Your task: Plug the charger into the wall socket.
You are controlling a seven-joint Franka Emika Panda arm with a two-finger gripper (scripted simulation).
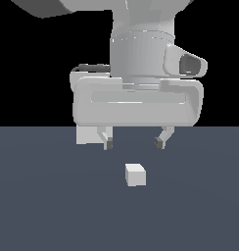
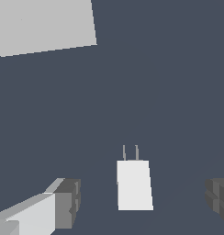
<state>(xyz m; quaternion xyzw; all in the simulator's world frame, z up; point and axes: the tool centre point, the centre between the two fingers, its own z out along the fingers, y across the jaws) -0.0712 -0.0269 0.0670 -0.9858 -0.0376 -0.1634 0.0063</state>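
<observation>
- The charger [image 1: 135, 175] lies alone on the dark floor [image 1: 53, 211], with bare floor on every side of it.
- The gripper [image 1: 133, 143] hangs above the charger, fingers spread wider than the block, nothing between them.
- From the charger, the wall socket [image 2: 45, 25] stands well apart; only open floor lies between, on the side its two prongs [image 2: 130, 152] point.

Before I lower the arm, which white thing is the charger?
On the dark floor, look just below the open end effector. The charger is the small white block lying alone there. The wrist view shows two thin prongs on it; the socket plate is bigger and flat.
</observation>
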